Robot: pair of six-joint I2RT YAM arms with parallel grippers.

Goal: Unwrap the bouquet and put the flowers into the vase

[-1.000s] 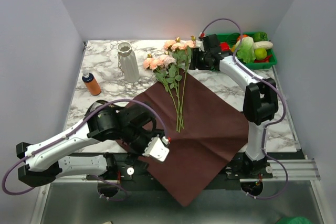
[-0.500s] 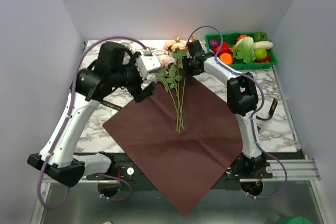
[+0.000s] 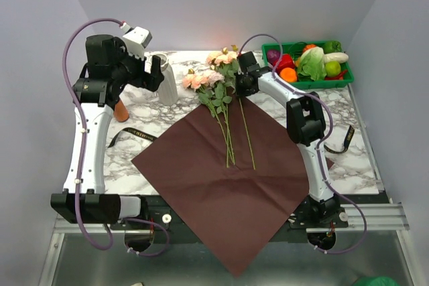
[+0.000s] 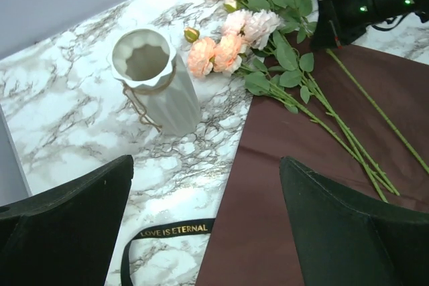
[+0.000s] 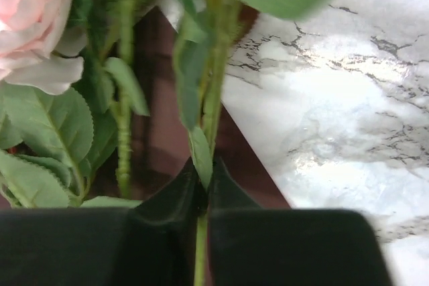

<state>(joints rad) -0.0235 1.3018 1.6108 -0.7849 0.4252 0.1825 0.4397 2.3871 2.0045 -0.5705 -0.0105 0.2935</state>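
Left end effector (image 4: 206, 160) now by vase (image 4: 157, 85), orange bottle (image 3: 120, 109) half-hidden

The white, grey-veined marble bench (image 3: 131, 162) carries a large sheet of dark red paper (image 3: 228, 199) spread flat as a diamond, its near corner hanging over the front edge. The flowers (image 3: 211, 78) lie with their heads on bare marble and their stems across the paper. The white ribbed vase (image 3: 165, 84) stands upright just left of the flowers, an orange bottle (image 3: 120, 108) farther left, a black ribbon (image 3: 131, 135) beside the paper, and a green crate (image 3: 335, 84) in the far right corner.
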